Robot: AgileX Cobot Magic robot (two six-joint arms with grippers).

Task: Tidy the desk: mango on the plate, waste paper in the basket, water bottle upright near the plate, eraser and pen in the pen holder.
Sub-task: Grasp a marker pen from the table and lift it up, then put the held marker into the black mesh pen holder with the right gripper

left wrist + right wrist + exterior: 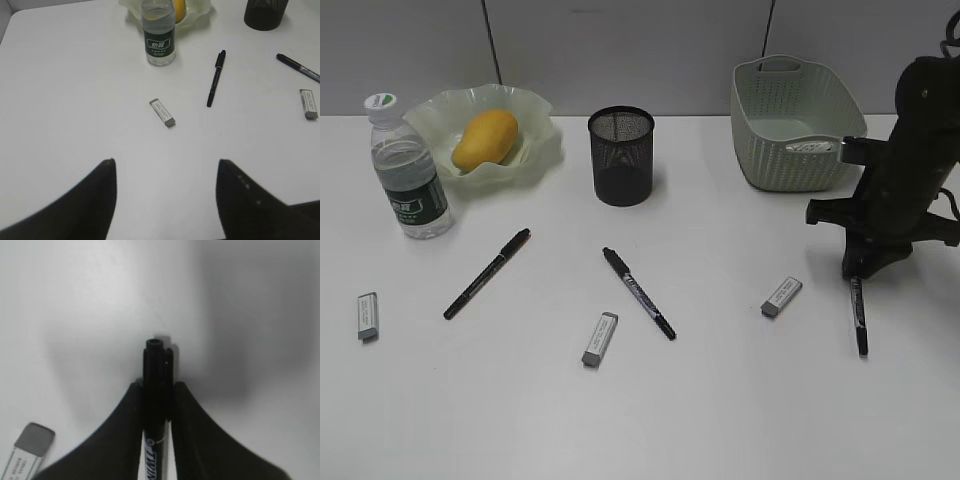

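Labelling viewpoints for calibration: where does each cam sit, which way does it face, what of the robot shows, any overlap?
Exterior: in front, slanting down across the desk toward the back wall; right arm shows.
Left wrist: above the left claw, facing the water bottle; both open fingers show.
Right wrist: looks straight down at the right claw, fingers on a pen.
Shared: exterior and left wrist both show bottle, pen holder, left eraser.

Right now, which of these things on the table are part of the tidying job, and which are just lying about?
Part of the job:
mango on the plate
water bottle
pen holder
basket
three pens, one between the right gripper fingers
three erasers, such as this one

Just lying about:
nothing that I can see
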